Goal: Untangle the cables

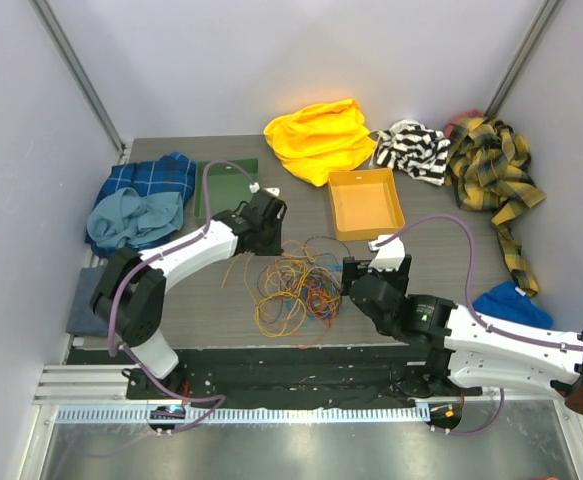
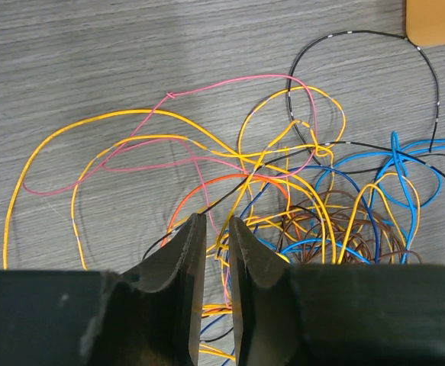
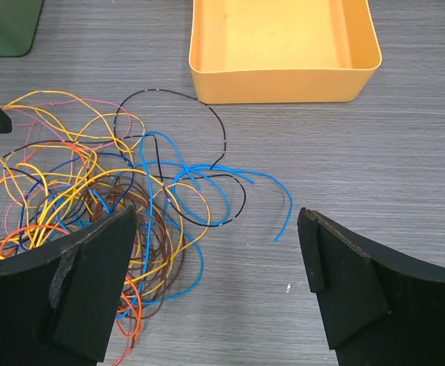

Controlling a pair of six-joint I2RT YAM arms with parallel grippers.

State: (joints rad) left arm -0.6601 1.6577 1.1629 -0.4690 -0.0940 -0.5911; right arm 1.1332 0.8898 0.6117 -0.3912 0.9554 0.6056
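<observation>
Cables [image 1: 296,285] lie in one loose tangle at the middle of the table [image 1: 441,290], mostly yellow and orange strands looped through blue, brown, black and pink ones. Your left gripper [image 2: 216,221] is down at the tangle's left edge with its jaws drawn nearly together, only a thin slit between them. Yellow strands cross that slit, but you cannot tell whether any is pinched. Your right gripper [image 3: 218,290] stands wide apart at the tangle's right edge and has hold of nothing. The heap reaches its left finger, and a loose blue end lies on the bare wood ahead of the gap.

The tabletop is grey wood grain, with pale walls on three sides. An orange tray [image 3: 283,76] sits just beyond the tangle. Clothes lie around the edges: a yellow cloth [image 1: 321,140], a black-and-white striped piece [image 1: 411,150], a yellow plaid garment [image 1: 491,165] and a blue plaid one [image 1: 151,180].

Your left arm reaches up from its base and bends right across the table. Your right arm runs right from its base, then folds back left to the tangle.
</observation>
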